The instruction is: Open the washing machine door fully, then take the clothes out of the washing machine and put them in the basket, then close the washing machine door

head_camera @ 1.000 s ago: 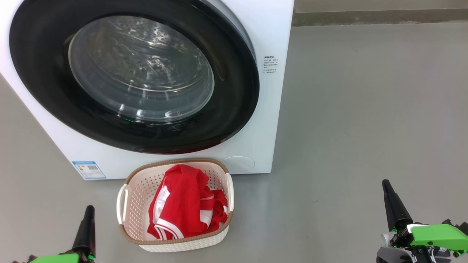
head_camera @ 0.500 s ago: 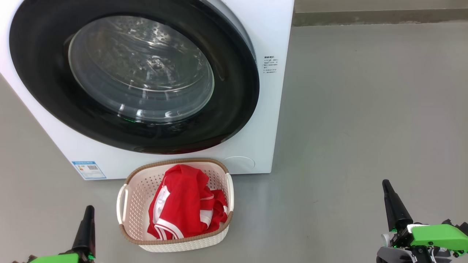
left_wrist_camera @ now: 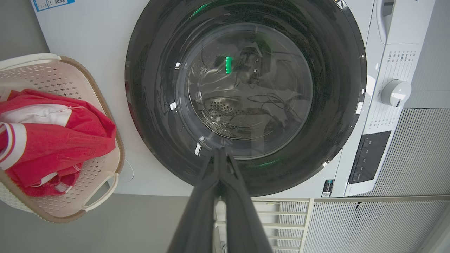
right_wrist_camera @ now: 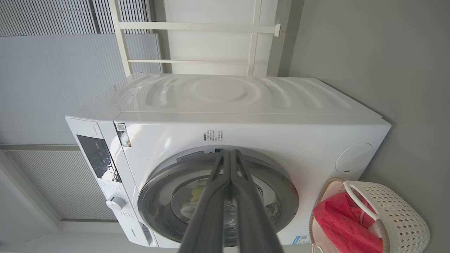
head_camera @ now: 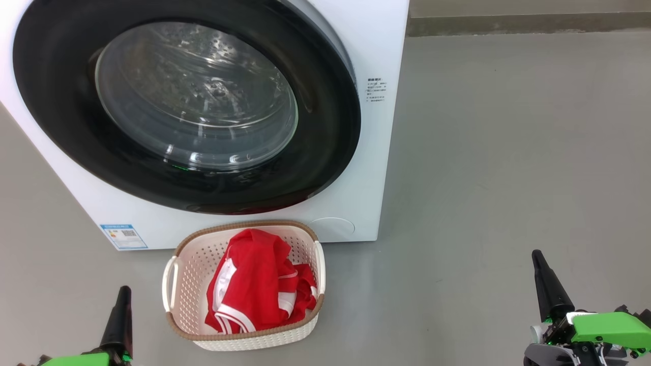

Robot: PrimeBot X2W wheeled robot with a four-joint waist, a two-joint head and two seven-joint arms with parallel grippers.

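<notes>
Nearest, the left jaws and the right jaws are clenched, holding nothing. Between them, nearer the left ones but apart from both, the basket holds the clothes. Just behind stands the washing machine, the washing machine door closed.

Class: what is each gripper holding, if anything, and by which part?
Nothing is held: the left gripper and right gripper are shut and empty, apart from the basket.
</notes>
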